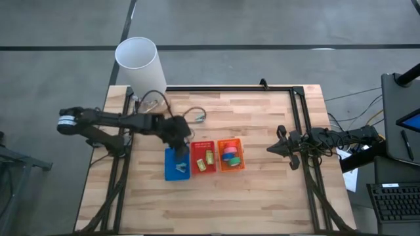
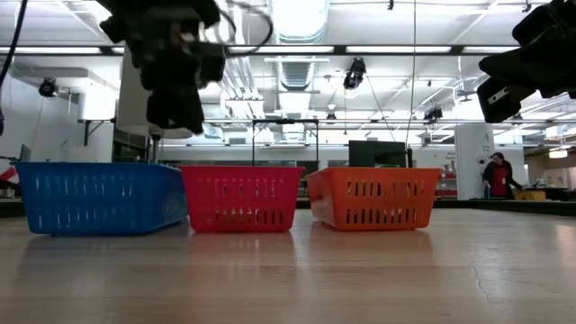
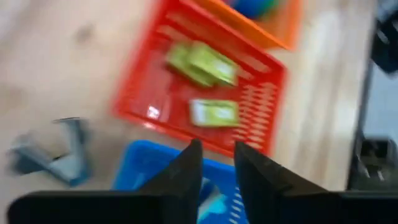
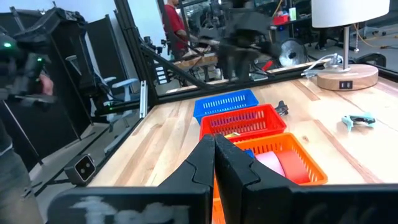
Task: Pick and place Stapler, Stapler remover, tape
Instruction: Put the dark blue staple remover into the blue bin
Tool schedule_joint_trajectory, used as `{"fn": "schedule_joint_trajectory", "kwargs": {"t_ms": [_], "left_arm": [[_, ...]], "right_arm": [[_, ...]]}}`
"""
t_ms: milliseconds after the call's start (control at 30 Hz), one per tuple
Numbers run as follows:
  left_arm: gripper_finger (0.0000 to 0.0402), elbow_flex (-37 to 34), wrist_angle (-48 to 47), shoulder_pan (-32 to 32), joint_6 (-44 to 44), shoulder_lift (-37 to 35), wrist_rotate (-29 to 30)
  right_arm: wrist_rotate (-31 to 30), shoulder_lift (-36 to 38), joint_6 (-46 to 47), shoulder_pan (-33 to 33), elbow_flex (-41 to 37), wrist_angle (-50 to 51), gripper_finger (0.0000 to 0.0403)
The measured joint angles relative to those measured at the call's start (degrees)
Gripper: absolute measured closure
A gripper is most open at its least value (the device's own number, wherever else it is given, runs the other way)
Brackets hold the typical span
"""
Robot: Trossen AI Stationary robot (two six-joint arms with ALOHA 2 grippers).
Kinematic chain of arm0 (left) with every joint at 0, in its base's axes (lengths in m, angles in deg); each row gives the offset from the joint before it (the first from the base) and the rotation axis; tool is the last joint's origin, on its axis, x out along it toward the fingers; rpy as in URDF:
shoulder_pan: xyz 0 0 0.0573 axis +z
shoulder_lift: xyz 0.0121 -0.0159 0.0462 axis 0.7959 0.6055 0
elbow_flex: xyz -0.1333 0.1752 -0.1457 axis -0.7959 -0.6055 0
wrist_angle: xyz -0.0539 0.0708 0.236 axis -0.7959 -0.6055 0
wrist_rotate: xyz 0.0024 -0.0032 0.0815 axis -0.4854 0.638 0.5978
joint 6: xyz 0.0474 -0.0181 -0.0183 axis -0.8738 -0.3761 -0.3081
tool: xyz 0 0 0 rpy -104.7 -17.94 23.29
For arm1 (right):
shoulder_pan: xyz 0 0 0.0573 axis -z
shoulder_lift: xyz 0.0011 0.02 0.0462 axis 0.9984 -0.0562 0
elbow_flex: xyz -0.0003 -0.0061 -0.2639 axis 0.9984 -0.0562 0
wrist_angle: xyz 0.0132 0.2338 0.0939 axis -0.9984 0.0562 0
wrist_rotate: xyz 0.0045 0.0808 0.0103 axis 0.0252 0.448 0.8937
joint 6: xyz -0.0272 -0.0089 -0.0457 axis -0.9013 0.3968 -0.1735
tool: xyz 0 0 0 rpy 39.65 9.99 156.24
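Tape rolls (image 1: 230,155) lie in the orange basket (image 1: 231,167), which sits beside a red basket (image 1: 203,168) holding yellow-green blocks (image 1: 201,164) and a blue basket (image 1: 177,174), all in a row on the wooden table (image 1: 262,196). The left gripper (image 1: 182,149) hovers over the blue basket, fingers slightly parted and empty. The right gripper (image 1: 272,149) waits closed near the table's right edge. A lamp (image 1: 140,63) stands behind.
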Motion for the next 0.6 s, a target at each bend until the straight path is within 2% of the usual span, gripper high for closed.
{"fn": "schedule_joint_trajectory", "kwargs": {"t_ms": [167,267,467,600], "left_arm": [[0.0246,-0.32,-3.52,7.83,4.93,1.2,2.81],[0.0219,-0.39,-5.27,11.19,3.94,2.64,4.42],[0.0203,-0.4,-6.26,12.47,2.04,6.71,6.31],[0.0202,-0.48,-8.14,12.47,3.11,9.25,11.75]], "right_arm": [[-0.01,0.0,0.0,0.01,0.0,0.01,0.0394],[-0.01,0.02,0.0,0.02,0.0,0.01,0.0394],[-0.01,0.02,0.0,0.01,0.0,0.0,0.0394],[-0.01,0.02,0.0,0.02,0.0,0.02,0.0394]]}}
